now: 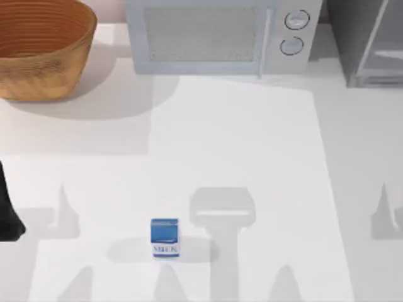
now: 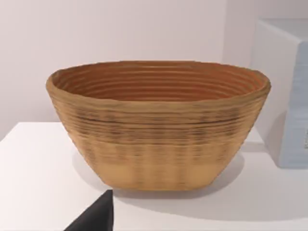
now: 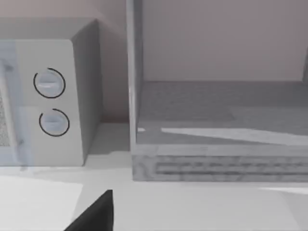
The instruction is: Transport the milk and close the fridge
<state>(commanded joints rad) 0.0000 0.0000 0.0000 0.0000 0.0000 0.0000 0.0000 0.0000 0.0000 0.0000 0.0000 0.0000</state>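
Note:
The milk (image 1: pixel 165 238) is a small blue carton with a white lettered band. It stands upright near the table's front edge, a little left of centre, with nothing touching it. The fridge (image 1: pixel 371 44) is a grey cabinet at the back right corner. In the right wrist view its front (image 3: pixel 221 110) is open and the bare inner floor shows above a speckled base. A dark part of my left arm (image 1: pixel 9 211) shows at the table's left edge, far from the milk. A dark piece of each gripper shows in its own wrist view, left (image 2: pixel 96 216) and right (image 3: pixel 96 214).
A large woven basket (image 1: pixel 41 47) stands at the back left. A light-grey microwave (image 1: pixel 214 34) with two round knobs (image 3: pixel 50 102) sits at the back centre, just left of the fridge. White tabletop (image 1: pixel 239 145) lies between these and the milk.

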